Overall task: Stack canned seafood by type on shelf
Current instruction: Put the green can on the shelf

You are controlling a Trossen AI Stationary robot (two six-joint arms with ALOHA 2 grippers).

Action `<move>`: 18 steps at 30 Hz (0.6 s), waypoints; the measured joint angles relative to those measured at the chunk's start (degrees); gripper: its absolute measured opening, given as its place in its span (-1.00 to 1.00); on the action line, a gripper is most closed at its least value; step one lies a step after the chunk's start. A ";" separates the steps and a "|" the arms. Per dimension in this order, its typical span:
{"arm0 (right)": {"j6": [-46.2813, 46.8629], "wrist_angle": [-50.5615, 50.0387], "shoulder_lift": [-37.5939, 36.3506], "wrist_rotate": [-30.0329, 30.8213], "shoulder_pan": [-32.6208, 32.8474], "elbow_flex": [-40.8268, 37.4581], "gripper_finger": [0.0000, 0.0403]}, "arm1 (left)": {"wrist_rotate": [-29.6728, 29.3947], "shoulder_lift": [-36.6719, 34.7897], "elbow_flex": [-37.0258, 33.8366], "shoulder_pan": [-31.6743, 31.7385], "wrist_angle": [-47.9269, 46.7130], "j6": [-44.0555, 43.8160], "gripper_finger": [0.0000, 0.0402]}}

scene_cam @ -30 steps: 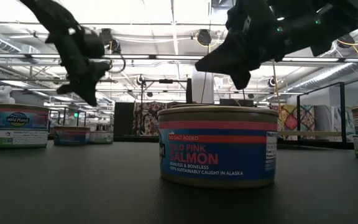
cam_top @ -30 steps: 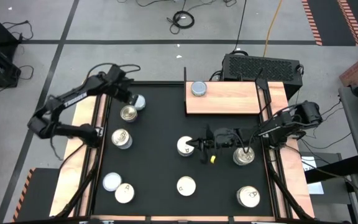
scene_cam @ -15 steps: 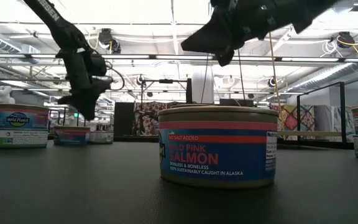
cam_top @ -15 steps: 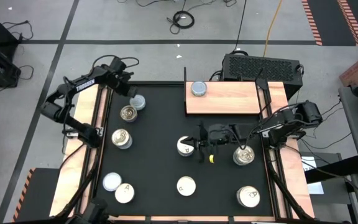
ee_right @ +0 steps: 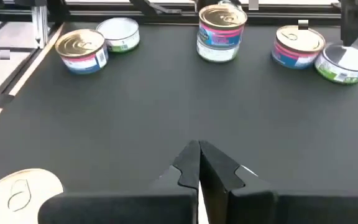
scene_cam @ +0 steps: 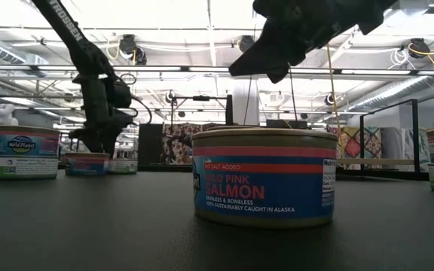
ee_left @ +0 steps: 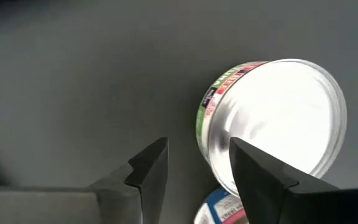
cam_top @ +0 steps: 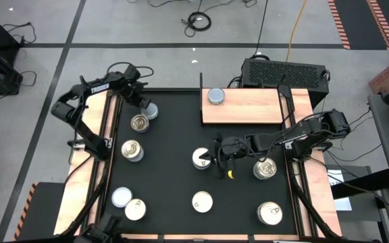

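The left gripper (ee_left: 194, 171) hangs with its jaws apart over a silver-topped tin (ee_left: 278, 118) near the surface's far left corner, just beside a gold-topped tin (cam_top: 139, 123). The right gripper (ee_right: 197, 163), jaws closed and empty, hovers mid-surface beside a cream-topped tin (cam_top: 202, 158). One silver tin (cam_top: 215, 96) sits on the shelf (cam_top: 248, 108) at the far edge.

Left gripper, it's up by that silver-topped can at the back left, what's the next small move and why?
Probably lower the left gripper so its open fingers straddle the silver-topped can, then close. It hangs just beside that can, nothing held, and only one can sits on the shelf.
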 joint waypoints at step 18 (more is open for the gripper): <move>0.66 -0.25 0.00 0.02 0.48 0.00 -1.00 | 5.05 0.62 -1.38 -0.06 0.92 3.37 -0.58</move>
